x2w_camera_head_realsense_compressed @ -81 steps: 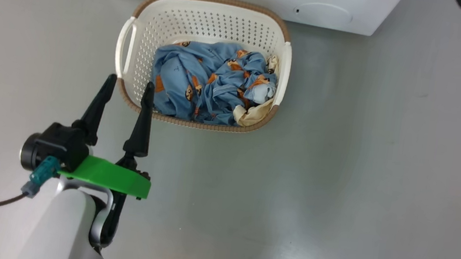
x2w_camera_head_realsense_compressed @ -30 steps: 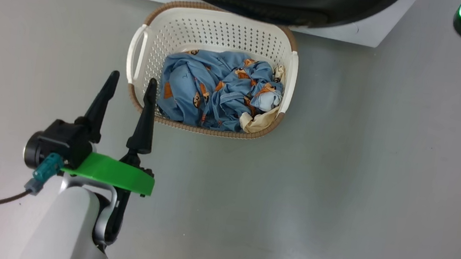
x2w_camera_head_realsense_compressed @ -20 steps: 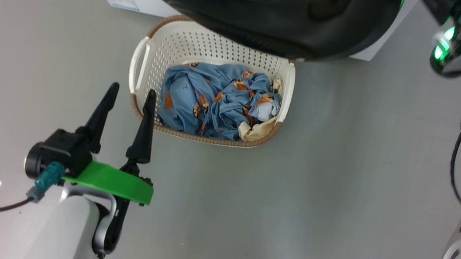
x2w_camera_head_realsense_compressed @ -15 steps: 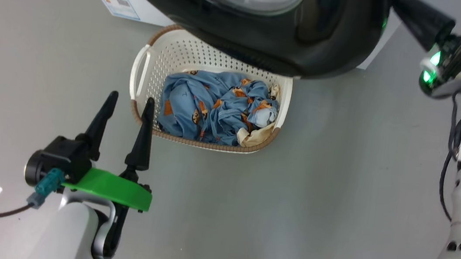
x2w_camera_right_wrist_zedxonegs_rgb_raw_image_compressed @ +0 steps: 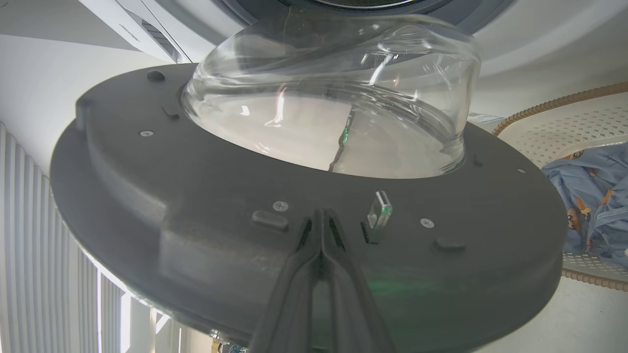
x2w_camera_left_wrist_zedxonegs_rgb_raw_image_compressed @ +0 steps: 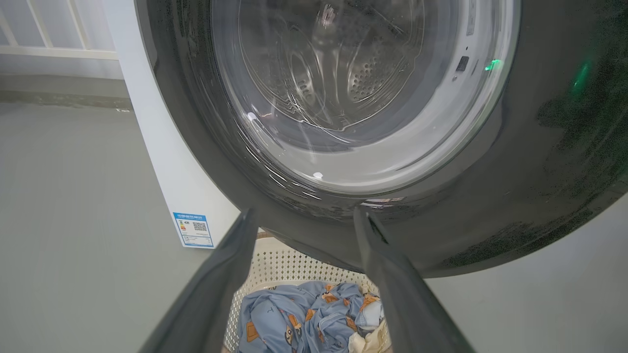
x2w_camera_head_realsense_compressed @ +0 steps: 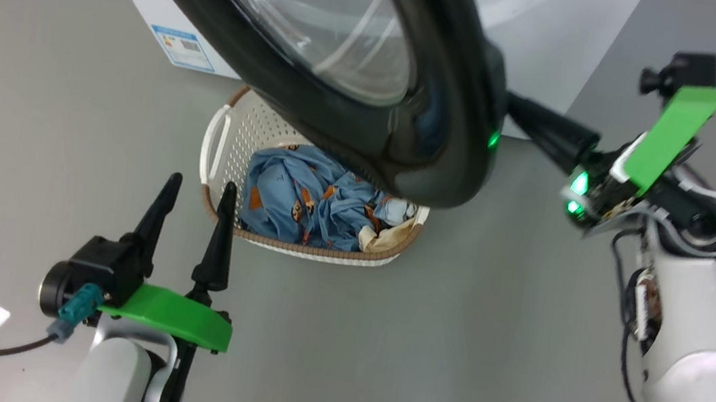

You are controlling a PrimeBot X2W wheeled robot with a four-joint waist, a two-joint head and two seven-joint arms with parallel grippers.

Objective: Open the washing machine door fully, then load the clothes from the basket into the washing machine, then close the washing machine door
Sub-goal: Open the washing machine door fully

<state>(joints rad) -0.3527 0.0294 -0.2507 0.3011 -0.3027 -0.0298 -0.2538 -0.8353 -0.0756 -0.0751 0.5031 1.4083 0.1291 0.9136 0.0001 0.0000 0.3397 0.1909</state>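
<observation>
Swung far wider than a moment ago: door (x2w_camera_head_realsense_compressed: 404, 159), now overhanging basket's (x2w_camera_head_realsense_compressed: 297, 248) far rim, pressed on its inner face by right claw (x2w_camera_right_wrist_zedxonegs_rgb_raw_image_compressed: 321, 218), shut and empty, likely levering it open. Spread wide and empty, left claw (x2w_camera_head_realsense_compressed: 203, 183) waiting by basket's near-left corner for clothes (x2w_camera_head_realsense_compressed: 304, 198) inside.

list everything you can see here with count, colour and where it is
washing machine: one, white, top of the head view, behind the basket
washing machine door: one, glossy black rim, clear glass bowl, swung out above the basket's far end
label sticker: one, blue and white, low on the machine
basket: one, cream with brown rim, on the floor
clothes: one heap, blue with orange figures, some cream, in the basket
floor: one, grey, all around
left gripper: one, dark fingers, open, by the basket's left corner
right gripper: one, dark fingers, shut, tips at the door's grey inner face
</observation>
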